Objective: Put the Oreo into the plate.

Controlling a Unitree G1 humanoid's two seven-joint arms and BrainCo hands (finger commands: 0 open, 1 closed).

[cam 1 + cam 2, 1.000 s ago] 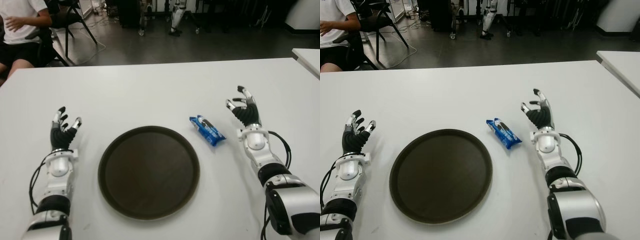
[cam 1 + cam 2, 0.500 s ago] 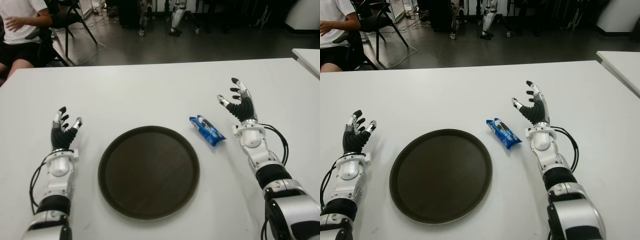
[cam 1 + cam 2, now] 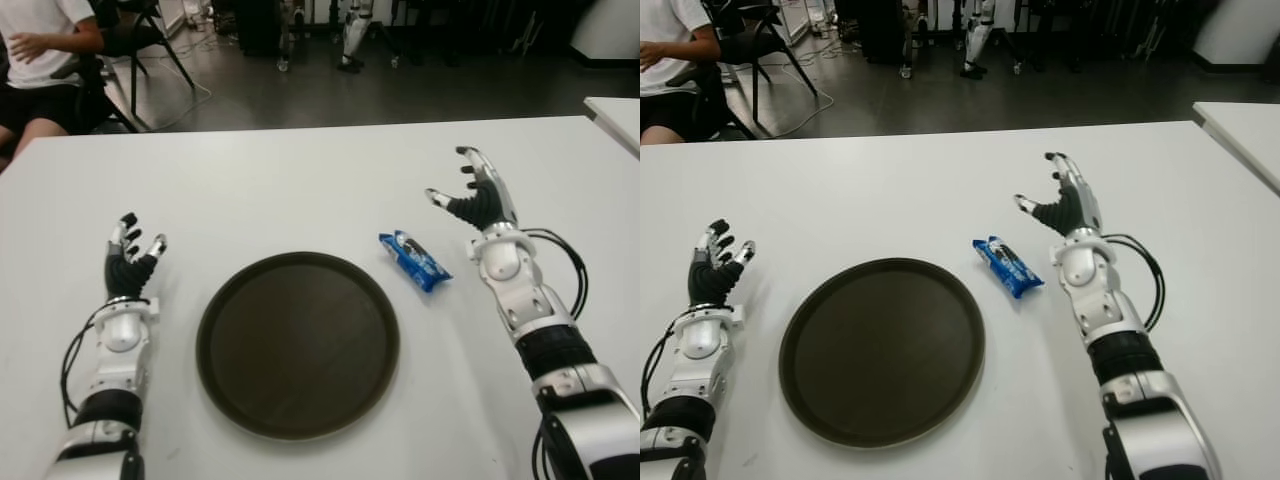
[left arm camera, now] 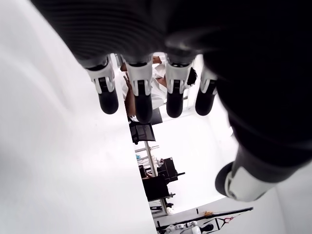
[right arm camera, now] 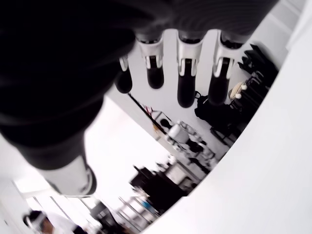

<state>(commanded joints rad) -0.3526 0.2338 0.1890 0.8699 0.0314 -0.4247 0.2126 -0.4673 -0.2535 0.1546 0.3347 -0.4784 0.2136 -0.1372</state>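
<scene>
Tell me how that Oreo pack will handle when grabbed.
The Oreo pack lies flat in glossy wrapper, so it is probably light and slippery, and may slide if nudged. Its crimped ends likely crinkle. The open right hand is beyond it.

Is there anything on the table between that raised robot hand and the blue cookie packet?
Nothing: in the eye views only bare white table separates the open right hand from the Oreo packet.

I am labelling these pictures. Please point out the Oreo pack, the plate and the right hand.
Oreo pack [image 3: 414, 260]: left eye view, middle of the blue wrapper.
plate [image 3: 298, 344]: left eye view, bare dark centre.
right hand [image 3: 1064, 208]: right eye view, palm.
</scene>
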